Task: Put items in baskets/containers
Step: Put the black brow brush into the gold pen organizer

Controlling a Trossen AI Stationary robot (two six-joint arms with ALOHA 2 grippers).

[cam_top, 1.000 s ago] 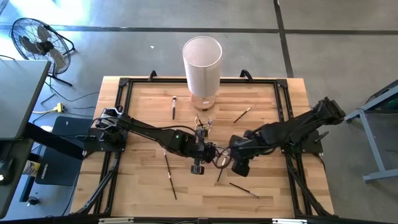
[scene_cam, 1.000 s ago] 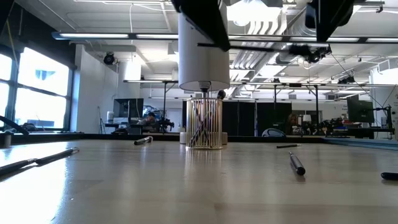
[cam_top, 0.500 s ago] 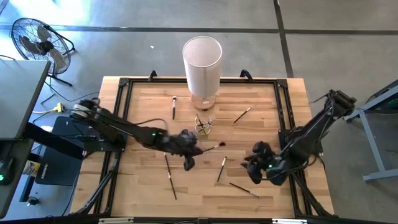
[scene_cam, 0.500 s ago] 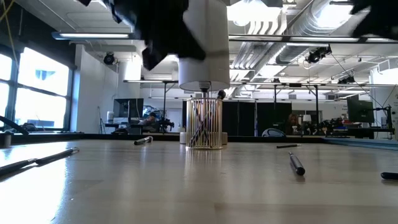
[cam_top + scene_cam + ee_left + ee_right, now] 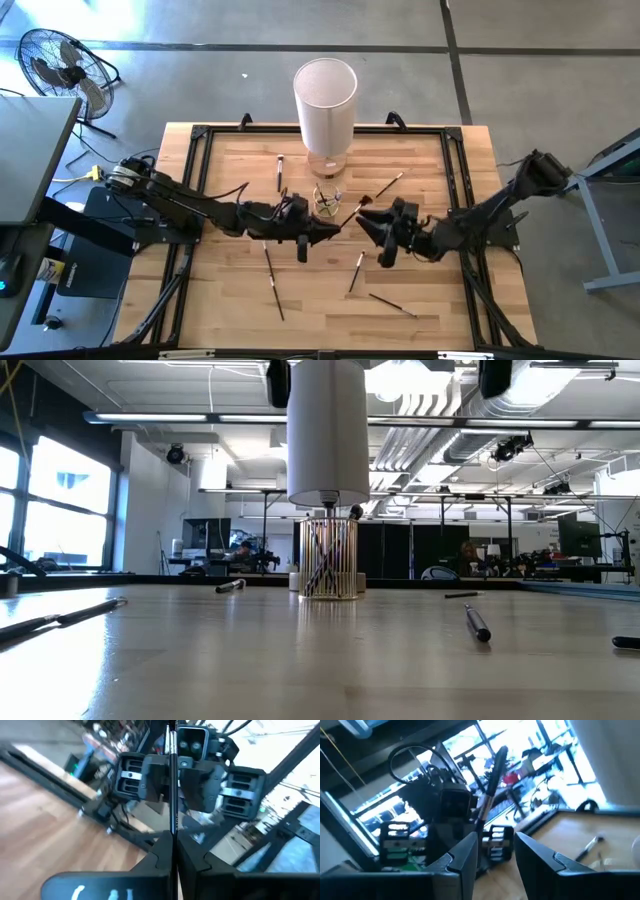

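Note:
My left gripper [image 5: 333, 229] hovers just near of the small gold wire cup [image 5: 327, 200] and is shut on one thin dark brush [image 5: 352, 212]. My right gripper [image 5: 365, 222] faces it from the table's right, open, its fingers apart and short of the brush [image 5: 489, 785]. The cup [image 5: 328, 570] stands on the table with several brushes upright in it. Loose brushes lie flat on the wood: one [image 5: 280, 172] left of the cup, one [image 5: 390, 184] right of it, others [image 5: 268, 262] [image 5: 356, 272] [image 5: 392, 304] nearer. My left gripper [image 5: 172, 862] pinches the brush's handle [image 5: 173, 837] between its two fingers, coming level from the table's left. The brush runs in line with the fingers and is lifted clear of the table. It slants upward, with its dark bristle end [image 5: 500, 754] uppermost.
A tall white cylinder [image 5: 325, 95] stands directly behind the cup, toward the far edge. A black frame [image 5: 200, 140] borders the tabletop. In the low view more brushes lie on the table, one at the left [image 5: 60, 618] and one at the right [image 5: 478, 623].
My right gripper swung out toward the table's right near corner, then came back to the centre and now faces my left gripper. My left gripper drew the brush left, then moved back toward the cup; the brush, level half a second ago, now slants upward.

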